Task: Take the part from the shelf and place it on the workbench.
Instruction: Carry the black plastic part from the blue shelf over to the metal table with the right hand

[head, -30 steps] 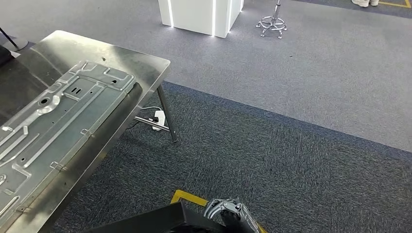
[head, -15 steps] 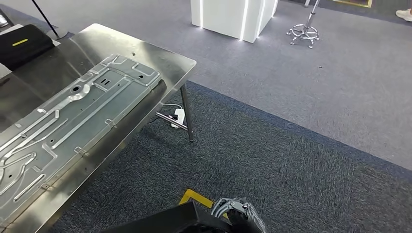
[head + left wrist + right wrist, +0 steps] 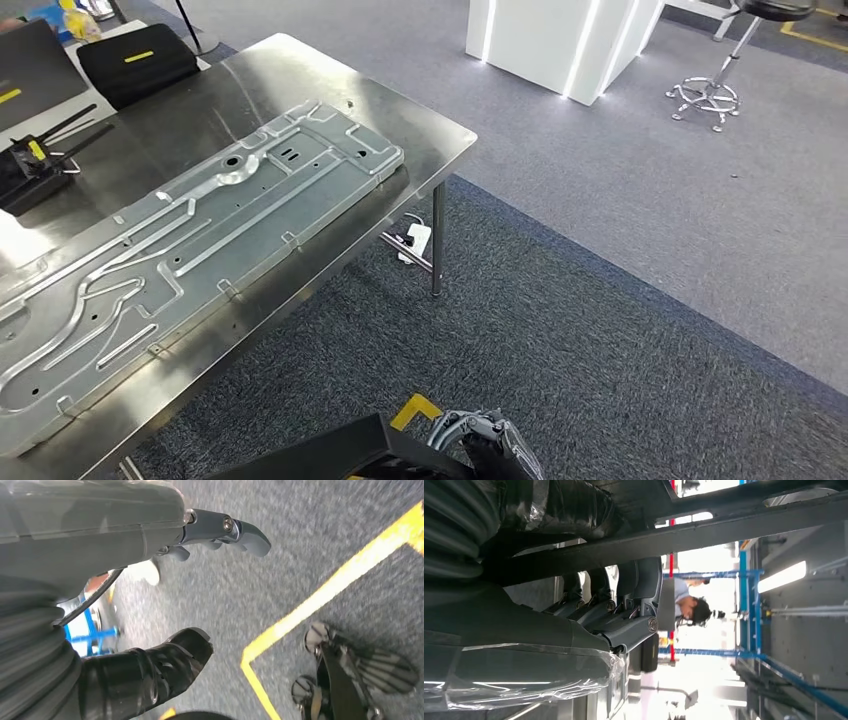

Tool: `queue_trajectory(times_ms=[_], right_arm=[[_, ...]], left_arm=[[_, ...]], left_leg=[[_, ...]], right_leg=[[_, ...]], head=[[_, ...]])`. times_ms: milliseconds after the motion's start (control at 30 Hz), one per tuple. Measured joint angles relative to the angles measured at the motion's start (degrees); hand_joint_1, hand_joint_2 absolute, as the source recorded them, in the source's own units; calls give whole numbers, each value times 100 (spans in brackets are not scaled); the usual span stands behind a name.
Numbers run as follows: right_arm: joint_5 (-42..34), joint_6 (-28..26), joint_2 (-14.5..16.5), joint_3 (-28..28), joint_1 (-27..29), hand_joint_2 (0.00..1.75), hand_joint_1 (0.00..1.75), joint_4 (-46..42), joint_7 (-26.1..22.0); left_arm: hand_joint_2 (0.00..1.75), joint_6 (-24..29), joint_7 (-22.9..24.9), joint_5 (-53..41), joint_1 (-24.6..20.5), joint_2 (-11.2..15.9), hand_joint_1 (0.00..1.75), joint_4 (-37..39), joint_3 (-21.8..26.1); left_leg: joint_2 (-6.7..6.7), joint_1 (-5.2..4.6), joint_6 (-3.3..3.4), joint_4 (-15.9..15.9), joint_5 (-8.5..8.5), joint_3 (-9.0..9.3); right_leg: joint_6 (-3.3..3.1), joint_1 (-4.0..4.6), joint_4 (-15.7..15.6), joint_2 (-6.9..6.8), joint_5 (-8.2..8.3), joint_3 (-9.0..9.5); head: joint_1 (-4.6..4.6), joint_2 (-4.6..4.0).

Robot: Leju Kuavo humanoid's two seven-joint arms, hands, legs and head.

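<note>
Gripping a dark part (image 3: 310,458) — right hand (image 3: 480,445), both frame-cut.

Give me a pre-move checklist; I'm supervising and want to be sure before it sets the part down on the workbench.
1. Part held: ok. The right hand grips the dark part.
2. Left hand free: ok. Its fingers are apart and it holds nothing.
3. Squared to the workbench: not ok. It lies off to the left.
4. Landing space: cannot tell. The metal panel covers much of the top, with bare steel around it.
5. Person clear of the path: cannot tell.
</note>
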Motion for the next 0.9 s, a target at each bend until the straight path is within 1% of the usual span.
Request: queue_trajectory(times_ms=[33, 67, 100, 133, 167, 200, 233, 267, 300, 333, 367, 400, 433, 467, 500, 533, 600, 633, 667, 700, 733, 767, 800, 833, 867, 900], right_arm=[[1, -4, 7, 6, -1, 175, 175, 1, 1], [1, -11, 14, 15, -1, 175, 175, 0, 1], [2, -24, 18, 27, -4, 175, 175, -5, 2], [3, -44, 22, 42, -5, 175, 175, -12, 3], [3, -66, 26, 57, -6, 175, 175, -20, 4], [3, -85, 30, 71, -5, 175, 175, -27, 6], [2, -103, 32, 86, -4, 175, 175, -31, 9], [1, -115, 34, 99, -2, 175, 175, -32, 13], [-2, -132, 34, 111, -1, 175, 175, -31, 16], [-5, -155, 34, 125, -2, 175, 175, -31, 19], [-9, -174, 34, 136, -4, 175, 175, -31, 20], [-14, -192, 34, 148, -6, 175, 175, -31, 20], [-16, -201, 34, 157, -7, 175, 175, -31, 20], [-17, -203, 34, 164, -9, 175, 175, -31, 20], [-17, -204, 33, 170, -10, 175, 175, -35, 20], [-17, -204, 33, 175, -12, 175, 175, -39, 20], [-17, -208, 32, 183, -21, 175, 175, -50, 20], [-17, -210, 32, 187, -29, 175, 175, -53, 20], [-19, -213, 31, 190, -36, 175, 175, -59, 20], [-20, -215, 30, 192, -39, 175, 175, -66, 19], [-21, -219, 29, 194, -38, 175, 175, -72, 19], [-22, -224, 25, 195, -34, 175, 175, -75, 17], [-22, -231, 20, 195, -30, 175, 175, -75, 17], [-21, -244, 14, 196, -29, 175, 175, -75, 17], [-21, -259, 8, 198, -29, 175, 175, -74, 17], [-21, -272, 5, 201, -30, 175, 175, -75, 17]], left_arm=[[175, -8, -1, 0, 4, -1, 0, 0, 0], [175, -15, -1, 0, 10, -1, 0, 1, 0], [175, -24, -1, 0, 20, 0, 0, 1, 0], [175, -32, 0, 1, 32, 1, 0, 1, 0], [175, -39, 1, 1, 33, 1, 0, 1, 0], [175, -44, 2, 2, 23, 1, 0, 0, 0], [175, -48, 3, 2, 11, -1, 0, 0, 0], [175, -49, 3, 3, -4, -1, 0, 0, 0], [175, -48, 3, 5, -11, -1, 0, 0, 0], [175, -48, 3, 7, -8, -1, 0, 0, 0], [175, -47, 5, 9, 0, -1, 0, 0, 0], [175, -45, 8, 11, 11, 2, 0, 0, 0], [175, -43, 10, 12, 19, 4, 0, 0, 0], [175, -41, 13, 13, 20, 7, 0, 0, 0], [175, -40, 14, 13, 16, 9, 0, 0, 0], [175, -41, 13, 13, 12, 9, 0, 0, 0], [175, -41, 12, 14, 19, 11, 0, 1, 0], [175, -41, 12, 14, 26, 13, 0, 1, 0], [175, -41, 12, 15, 25, 14, 0, 1, 0], [175, -42, 12, 16, 19, 15, 0, 0, 0], [175, -42, 12, 17, 12, 15, 0, 0, 0], [175, -43, 12, 18, 6, 15, 0, 0, 0], [175, -44, 12, 19, 4, 16, 0, 0, 0], [175, -45, 12, 23, 5, 18, 0, 0, 0], [175, -45, 12, 29, 5, 19, 0, 1, 0], [175, -44, 12, 35, 6, 20, 0, 1, 0]], left_leg=[[-54, 7, -33, 2, 0, -21], [-112, 15, -70, -5, 6, -40], [-140, 23, -104, -12, 6, -47], [-76, 24, -133, 28, -24, -63], [53, 23, -156, 160, -111, -122], [221, 23, -177, 404, -255, -231], [388, 29, -200, 757, -441, -407], [475, 41, -225, 1139, -619, -606], [517, 54, -248, 1444, -720, -766], [541, 68, -267, 1577, -720, -839], [565, 81, -280, 1474, -604, -788], [610, 92, -285, 1161, -413, -624], [722, 96, -277, 726, -227, -402], [836, 90, -259, 353, -85, -206], [916, 78, -228, 103, -8, -78], [962, 62, -193, -10, 8, -32], [855, 44, -123, -24, 13, -42], [798, 48, -91, -52, 24, -29], [740, 55, -53, -79, 38, -7], [686, 65, -18, -103, 53, 16], [634, 63, 8, -112, 61, 23], [577, 54, 27, -110, 60, 21], [514, 44, 38, -106, 56, 21], [440, 32, 43, -100, 51, 24], [363, 23, 46, -91, 45, 31], [282, 18, 44, -80, 36, 42]], right_leg=[[-7, 11, -76, 39, -1, 23], [-20, 23, -98, -15, 9, 29], [-49, 16, -123, -75, 20, 43], [-86, 9, -160, -137, 30, 71], [-126, -2, -201, -212, 39, 101], [-159, -11, -232, -292, 44, 125], [-183, 1, -244, -376, 37, 140], [-195, 9, -242, -457, 29, 143], [-197, 15, -239, -538, 19, 145], [-192, 18, -237, -614, 7, 151], [-182, 18, -235, -684, -7, 164], [-168, 16, -234, -751, -24, 186], [-146, 21, -233, -812, -44, 213], [-118, 33, -229, -868, -69, 237], [-85, 45, -228, -918, -89, 257], [-49, 55, -230, -965, -105, 274], [21, 54, -251, -1052, -125, 315], [58, 38, -233, -1020, -154, 336], [87, 24, -142, -917, -233, 315], [108, 11, 62, -769, -369, 232], [114, -2, 388, -596, -548, 76], [111, -3, 785, -483, -732, -133], [107, -3, 1142, -431, -854, -330], [100, -3, 1350, -408, -866, -464], [87, -3, 1343, -396, -759, -498], [66, -2, 1105, -368, -549, -421]], head=[[-1, 0], [-1, 0], [-1, 0], [-2, 0], [-5, 0], [-8, 0], [-11, 0], [-14, 0], [-14, 0], [-15, 0], [-15, 0], [-15, 0], [-15, 0], [-15, 0], [-13, 0], [-10, 0], [-5, 0], [-4, 0], [-3, 0], [-1, 0], [1, 0], [1, 0], [2, 0], [1, 0], [1, 0], [1, 0]])
